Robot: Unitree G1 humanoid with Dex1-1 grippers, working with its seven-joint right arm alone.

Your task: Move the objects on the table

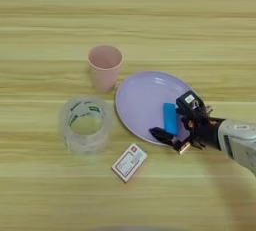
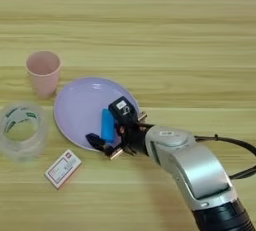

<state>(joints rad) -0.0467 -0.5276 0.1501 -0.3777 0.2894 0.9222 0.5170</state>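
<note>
A small blue block lies on the right part of the round lavender plate. My right gripper reaches in from the right and stands open around the block, one black finger at its far end and the other at its near end, by the plate's rim. A pink cup stands upright just beyond the plate's left edge. In front of the plate, a white-and-red flat box lies on the wooden table.
A big roll of clear tape lies flat to the left of the plate, near the cup and the box. My silver forearm and a black cable fill the lower right.
</note>
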